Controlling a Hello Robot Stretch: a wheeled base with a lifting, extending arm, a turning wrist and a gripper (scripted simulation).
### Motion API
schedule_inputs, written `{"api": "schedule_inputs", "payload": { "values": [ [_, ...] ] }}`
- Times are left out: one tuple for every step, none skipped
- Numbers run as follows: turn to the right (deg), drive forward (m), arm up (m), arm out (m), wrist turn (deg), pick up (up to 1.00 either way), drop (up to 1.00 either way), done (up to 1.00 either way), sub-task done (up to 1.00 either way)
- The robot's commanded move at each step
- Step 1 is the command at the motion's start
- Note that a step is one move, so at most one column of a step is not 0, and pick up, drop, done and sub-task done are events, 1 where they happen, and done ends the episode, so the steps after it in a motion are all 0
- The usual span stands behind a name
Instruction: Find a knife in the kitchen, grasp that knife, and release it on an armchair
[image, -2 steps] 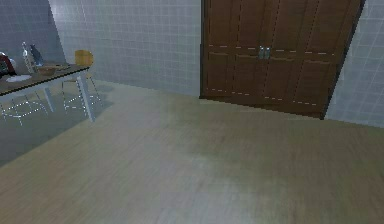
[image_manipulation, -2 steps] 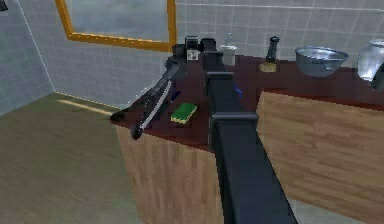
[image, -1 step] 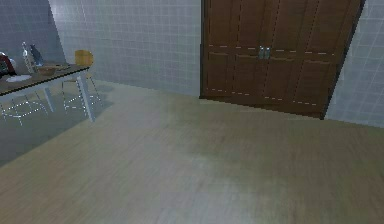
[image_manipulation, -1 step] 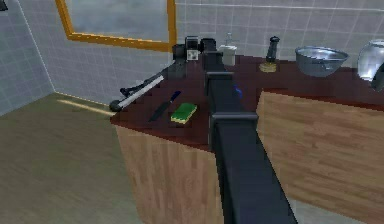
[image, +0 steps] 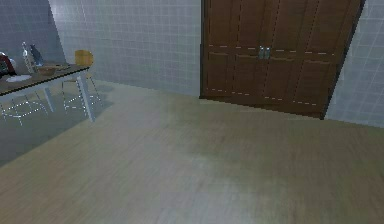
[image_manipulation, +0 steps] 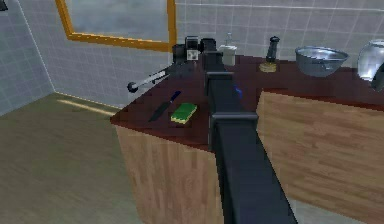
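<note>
A dark slim knife-like thing (image_manipulation: 160, 107) lies on the dark countertop (image_manipulation: 150, 125) near its corner, left of a green and yellow sponge (image_manipulation: 183, 113). My arm's dark bar (image_manipulation: 235, 140) rises over this counter toward the back wall. At its far end stands one small white patterned square, and left of it the gripper (image_manipulation: 150, 80) reaches out, its thin fingers (image_manipulation: 135, 86) ending near the counter's left edge. The dark thing lies on the counter just below the fingers. I cannot tell whether the gripper holds anything.
A metal bowl (image_manipulation: 320, 60), a dark mill (image_manipulation: 273, 50), a glass (image_manipulation: 229, 50) and a kettle (image_manipulation: 372, 62) stand at the counter's back. A framed picture (image_manipulation: 115, 20) hangs on the tiled wall. Ahead, a table (image: 40, 78) with chairs and a dark double door (image: 265, 55); open floor between.
</note>
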Motion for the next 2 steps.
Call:
{"api": "schedule_inputs", "payload": {
  "values": [
    [0.0,0.0,-0.16,0.0,0.0,0.0,0.0,0.0,0.0],
    [0.0,0.0,0.0,0.0,0.0,1.0,0.0,0.0,0.0]
  ]
}}
